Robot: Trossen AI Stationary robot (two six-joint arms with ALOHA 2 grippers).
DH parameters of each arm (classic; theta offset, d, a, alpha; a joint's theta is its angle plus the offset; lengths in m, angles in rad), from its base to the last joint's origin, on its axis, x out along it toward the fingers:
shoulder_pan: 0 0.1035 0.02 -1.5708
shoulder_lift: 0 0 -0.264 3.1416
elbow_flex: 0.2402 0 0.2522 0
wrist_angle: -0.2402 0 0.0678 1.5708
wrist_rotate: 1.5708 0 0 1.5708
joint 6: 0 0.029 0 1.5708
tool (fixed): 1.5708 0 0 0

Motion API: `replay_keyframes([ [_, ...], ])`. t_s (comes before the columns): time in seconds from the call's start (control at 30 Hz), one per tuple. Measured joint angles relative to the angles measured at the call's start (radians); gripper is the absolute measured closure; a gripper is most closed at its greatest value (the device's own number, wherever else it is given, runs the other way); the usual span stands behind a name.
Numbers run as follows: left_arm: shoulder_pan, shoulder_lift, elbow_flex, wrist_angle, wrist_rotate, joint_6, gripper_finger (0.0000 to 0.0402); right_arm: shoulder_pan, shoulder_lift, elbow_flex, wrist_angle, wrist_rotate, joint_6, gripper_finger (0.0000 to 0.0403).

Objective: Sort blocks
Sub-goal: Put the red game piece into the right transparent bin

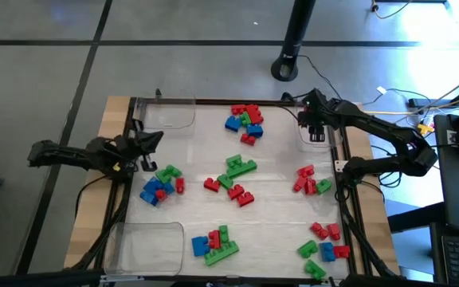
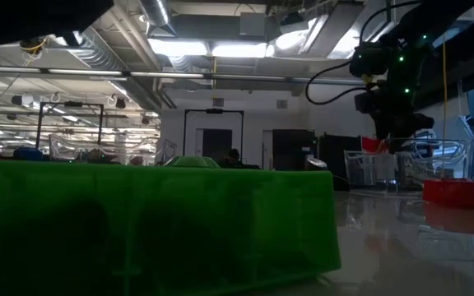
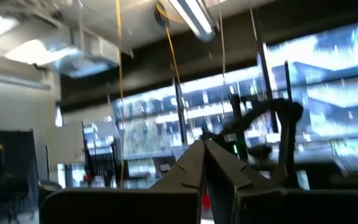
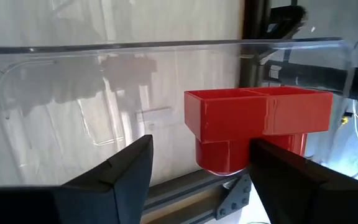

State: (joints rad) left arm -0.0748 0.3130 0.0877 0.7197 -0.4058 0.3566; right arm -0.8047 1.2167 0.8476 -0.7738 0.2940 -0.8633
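Red, green and blue blocks lie in several heaps on the table, among them one at the far middle [image 1: 245,121] and one at the centre [image 1: 233,179]. My right gripper [image 1: 315,127] [image 4: 201,146] hangs open over the clear tray [image 1: 319,137] at the far right corner, tilted down. A red block [image 4: 253,118] shows between and just beyond its fingers. Whether that block rests on the tray floor cannot be told. My left gripper [image 1: 146,145] [image 3: 202,165] is shut with nothing in it. It is raised at the table's left edge, above a blue and green heap [image 1: 162,185]. My right gripper has one finger [image 4: 303,180] in front of the red block's end [image 4: 291,115] in the wrist view; I cannot tell whether it touches. The other finger [image 4: 117,174] stands apart from the block, with clear tray showing in between.
Two more clear trays stand at the far left [image 1: 170,115] and near left [image 1: 146,243]. Other heaps lie at the right [image 1: 309,182], near middle [image 1: 213,243] and near right [image 1: 323,249]. A big green block [image 2: 155,222] fills the low view's foreground. A metal frame [image 1: 345,199] lines the table's sides.
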Motion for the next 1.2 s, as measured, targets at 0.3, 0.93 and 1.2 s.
replay_keyframes([
  [0.3, 0.068, 0.476, 0.212, 0.011, 0.001, -0.149, 0.0398, 0.000, -0.032, 0.061, -0.012, -0.065, 0.017, 0.0150],
  [0.93, 0.240, 1.321, 0.826, 0.020, 0.129, -0.206, 0.0398, 0.000, -0.063, 0.064, -0.023, -0.104, 0.036, 0.0150],
  [1.2, 0.229, 1.397, 0.897, -0.065, 0.160, -0.167, 0.0398, 0.000, -0.063, 0.064, -0.022, -0.140, 0.065, 0.0150],
])
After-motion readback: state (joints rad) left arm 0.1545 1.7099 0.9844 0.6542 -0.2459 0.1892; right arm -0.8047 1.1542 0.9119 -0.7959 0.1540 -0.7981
